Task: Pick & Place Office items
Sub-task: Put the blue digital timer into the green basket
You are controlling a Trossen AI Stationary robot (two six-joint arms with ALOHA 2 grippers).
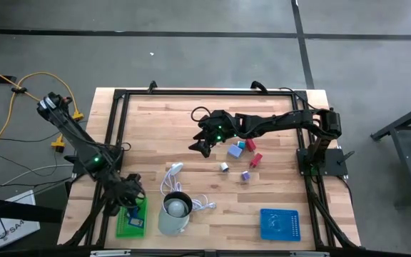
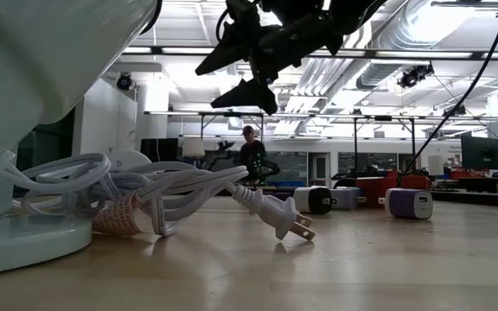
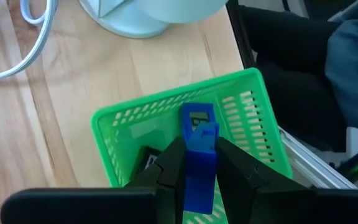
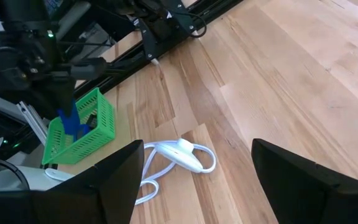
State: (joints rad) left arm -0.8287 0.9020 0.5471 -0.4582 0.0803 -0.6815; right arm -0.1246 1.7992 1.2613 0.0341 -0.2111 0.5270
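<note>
The step in hand looks like a drop-off: the left pincer (image 3: 197, 163) is clamped on a blue office item (image 3: 198, 149) and hangs over the green basket (image 3: 122, 118), which sits at about 7 o'clock on the desk (image 1: 277, 118), just beside the pale cup (image 1: 175, 213). My reading is that the next move calls for lowering a little and parting the fingers so the blue piece falls inside the basket walls, not onto the rim. The right pincer (image 1: 204, 137) hovers near the desk's centre with its fingers spread wide and nothing between them, just at the 9 o'clock side of the loose office items (image 1: 241, 152), a small cluster of blue, pink, red, white and purple pieces lying a little toward 3 o'clock from centre; it seems poised for the next pick. A blue tray (image 1: 280, 223) lies at about 5 o'clock. The left wrist view shows the blue piece pinched between the fingers and a dark object already in the basket; the high view mostly hides the dark object under the arm. The low view shows the white cable (image 2: 145, 194) and its plug close up, with several items standing beyond, and a person far off in the room. The right wrist view catches the left arm holding the blue piece above the basket from the far side.
</note>
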